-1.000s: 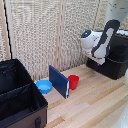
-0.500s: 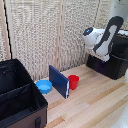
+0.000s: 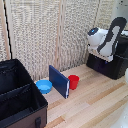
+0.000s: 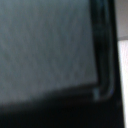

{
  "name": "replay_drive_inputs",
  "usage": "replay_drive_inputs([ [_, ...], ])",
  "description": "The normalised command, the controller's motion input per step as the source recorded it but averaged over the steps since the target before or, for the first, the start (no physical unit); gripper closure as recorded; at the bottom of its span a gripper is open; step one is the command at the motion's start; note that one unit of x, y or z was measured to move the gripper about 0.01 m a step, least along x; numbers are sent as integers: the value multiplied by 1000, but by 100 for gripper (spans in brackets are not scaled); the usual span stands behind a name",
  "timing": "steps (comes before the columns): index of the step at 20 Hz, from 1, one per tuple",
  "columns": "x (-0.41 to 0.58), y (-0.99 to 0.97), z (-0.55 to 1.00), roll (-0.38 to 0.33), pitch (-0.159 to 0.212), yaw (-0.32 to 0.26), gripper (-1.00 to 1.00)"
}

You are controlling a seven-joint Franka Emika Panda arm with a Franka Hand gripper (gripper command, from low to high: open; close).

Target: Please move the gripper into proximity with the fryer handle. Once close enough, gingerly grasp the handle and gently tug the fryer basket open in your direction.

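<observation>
Black fryer (image 3: 111,64) sits at three o'clock in the exterior view, your arm (image 3: 106,39) hunched over it. You can't tell how the hand stands; the wrist view shows only blurred dark surface. Handle unseen, so closing blind risks shoving the fryer.

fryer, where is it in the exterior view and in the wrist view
Exterior view: the fryer sits at the exterior view's right, under the white arm.
Wrist view: a dark, blurred, rounded-edged surface fills the picture, probably the fryer.
Shared landmark: probably the fryer itself.
</observation>
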Motion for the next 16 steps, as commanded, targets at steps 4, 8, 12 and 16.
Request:
replay_drive_inputs([
  [4,-6,0,176,36,46,-97,100],
  [8,-76,0,507,79,105,-43,100],
  [12,-80,0,616,98,108,-1,100],
  [16,-146,196,354,254,101,-55,100],
])
